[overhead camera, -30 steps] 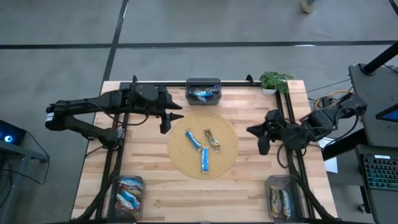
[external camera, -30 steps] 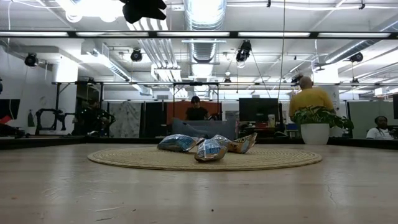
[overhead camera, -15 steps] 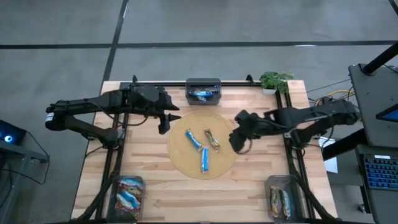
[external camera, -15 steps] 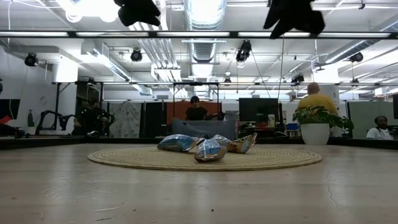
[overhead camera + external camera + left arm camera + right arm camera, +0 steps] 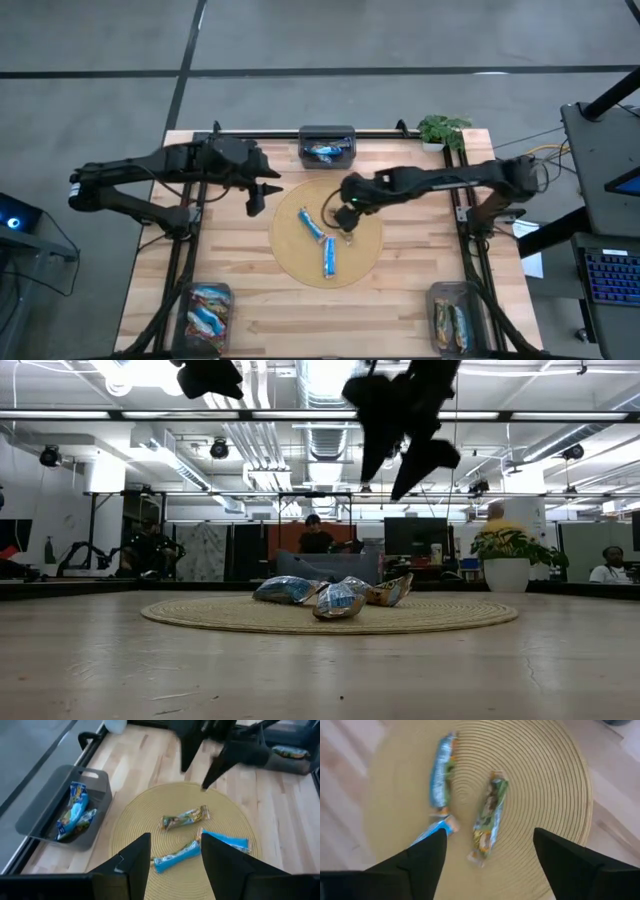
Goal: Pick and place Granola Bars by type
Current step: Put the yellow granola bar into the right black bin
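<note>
Three granola bars lie flat on a round woven mat (image 5: 288, 262): a green-brown one (image 5: 487, 822) and two blue ones (image 5: 441, 777) (image 5: 432, 832). My right gripper (image 5: 345, 218) hangs open above the mat, fingers slanting down over the green-brown bar (image 5: 343, 228), clear of it in the low view (image 5: 385, 485). My left gripper (image 5: 262, 198) is open with nothing between its fingers, held high over the table just left of the mat. In the left wrist view its fingers (image 5: 135, 865) frame the same three bars.
A grey bin (image 5: 327, 147) with blue bars stands at the far edge behind the mat. A bin (image 5: 205, 315) with blue-white bars is at the near left, a bin (image 5: 452, 318) with brown bars at the near right. A potted plant (image 5: 443, 130) stands at the far right.
My right gripper has swung from the table's right side toward the left, out over the mat, sinking and tipping its fingers downward, and has opened. The bars have not moved.
</note>
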Controlling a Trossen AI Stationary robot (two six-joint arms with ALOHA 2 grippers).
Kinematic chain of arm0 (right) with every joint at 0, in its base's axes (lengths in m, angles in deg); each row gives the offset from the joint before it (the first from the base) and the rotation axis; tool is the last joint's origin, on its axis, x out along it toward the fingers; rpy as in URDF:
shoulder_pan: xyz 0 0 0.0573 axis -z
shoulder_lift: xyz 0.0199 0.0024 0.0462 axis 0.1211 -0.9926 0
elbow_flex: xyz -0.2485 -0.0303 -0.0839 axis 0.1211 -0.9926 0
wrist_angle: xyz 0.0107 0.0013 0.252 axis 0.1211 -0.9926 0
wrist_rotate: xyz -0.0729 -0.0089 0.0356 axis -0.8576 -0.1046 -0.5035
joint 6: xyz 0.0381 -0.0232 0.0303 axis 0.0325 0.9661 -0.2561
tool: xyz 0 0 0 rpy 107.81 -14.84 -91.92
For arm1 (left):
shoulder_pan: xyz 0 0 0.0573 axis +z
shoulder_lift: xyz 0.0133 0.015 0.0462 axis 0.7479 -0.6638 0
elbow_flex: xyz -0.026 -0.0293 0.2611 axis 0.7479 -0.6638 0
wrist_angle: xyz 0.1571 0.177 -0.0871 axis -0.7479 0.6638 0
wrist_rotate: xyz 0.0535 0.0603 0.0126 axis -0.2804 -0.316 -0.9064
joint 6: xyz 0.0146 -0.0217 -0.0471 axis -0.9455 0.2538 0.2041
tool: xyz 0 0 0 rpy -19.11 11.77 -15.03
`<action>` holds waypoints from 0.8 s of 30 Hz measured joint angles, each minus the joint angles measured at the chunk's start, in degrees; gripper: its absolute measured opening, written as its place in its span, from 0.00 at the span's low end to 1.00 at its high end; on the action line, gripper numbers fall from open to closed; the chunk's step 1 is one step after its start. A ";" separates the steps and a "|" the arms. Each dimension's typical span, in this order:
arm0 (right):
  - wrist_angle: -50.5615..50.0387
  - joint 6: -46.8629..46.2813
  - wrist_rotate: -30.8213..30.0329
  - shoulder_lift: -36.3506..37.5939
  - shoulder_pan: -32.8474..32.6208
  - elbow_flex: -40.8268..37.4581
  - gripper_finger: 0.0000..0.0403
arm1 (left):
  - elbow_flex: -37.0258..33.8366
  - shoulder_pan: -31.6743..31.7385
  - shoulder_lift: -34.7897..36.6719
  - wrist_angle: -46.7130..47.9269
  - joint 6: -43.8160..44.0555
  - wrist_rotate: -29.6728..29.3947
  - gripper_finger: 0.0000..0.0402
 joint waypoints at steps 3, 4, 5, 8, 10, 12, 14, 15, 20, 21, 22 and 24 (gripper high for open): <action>-0.10 0.48 0.21 -4.37 0.82 1.68 0.73 | 0.00 0.00 1.08 1.58 -0.04 -0.94 0.39; -0.09 0.53 0.26 -5.55 0.96 2.21 0.73 | 0.00 -0.01 1.57 2.11 -0.08 -1.40 0.39; -0.12 0.43 0.27 -6.77 1.09 2.77 0.72 | 0.00 0.00 1.94 3.28 -0.15 -1.72 0.39; -0.14 0.14 0.88 -10.32 1.41 4.31 0.71 | 0.00 0.02 3.25 5.06 -0.08 -1.84 0.39; -0.08 0.11 1.11 -12.62 1.50 5.70 0.70 | 0.00 0.02 4.19 6.47 0.24 -1.87 0.38; -0.50 0.10 1.21 -14.46 1.52 6.87 0.69 | 0.00 0.02 5.03 7.22 0.26 -1.89 0.36; -0.55 0.05 1.62 -16.15 1.52 8.32 0.68 | 0.00 0.01 5.95 8.31 0.20 -2.43 0.32; -1.28 0.10 1.68 -16.94 1.52 8.89 0.67 | 0.00 0.00 6.30 9.04 0.08 -2.60 0.30; -1.88 0.13 1.82 -20.24 1.60 10.85 0.65 | 0.00 0.00 8.35 12.72 0.06 -2.99 0.13; -1.72 0.16 2.29 -20.58 1.66 11.14 0.65 | 0.00 0.00 8.72 13.48 0.09 -2.99 0.08; -1.66 0.14 2.75 -20.86 1.74 11.15 0.65 | 0.00 0.00 9.01 13.96 0.11 -2.99 0.05; -1.68 -0.08 2.85 -21.52 1.83 11.15 0.64 | 0.00 0.00 9.65 14.29 0.16 -2.99 0.02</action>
